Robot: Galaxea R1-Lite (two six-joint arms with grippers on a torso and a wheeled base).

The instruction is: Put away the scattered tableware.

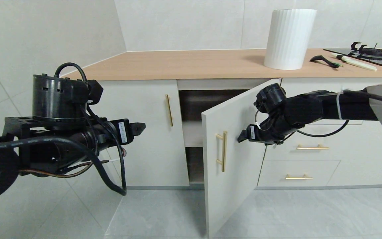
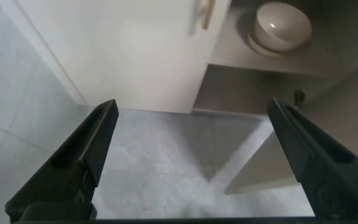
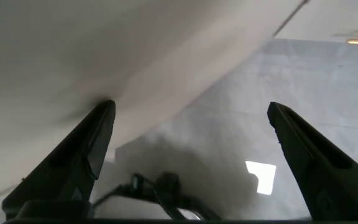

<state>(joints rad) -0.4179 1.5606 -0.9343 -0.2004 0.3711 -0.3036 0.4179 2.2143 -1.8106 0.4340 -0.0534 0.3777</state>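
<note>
While left jaws gape, bowl (image 2: 283,25) well beyond, on shelf (image 2: 229,55)

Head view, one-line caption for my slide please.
Right gripper, open, at the open cabinet door; left gripper, open, to its left; utensils on the counter.

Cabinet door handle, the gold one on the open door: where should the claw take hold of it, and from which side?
Grip the gold handle at mid-bar, between its two posts, coming at the open door on its outer face, from the right claw side. The bar stands vertical and off the panel, so fingers set level should close around it.
</note>
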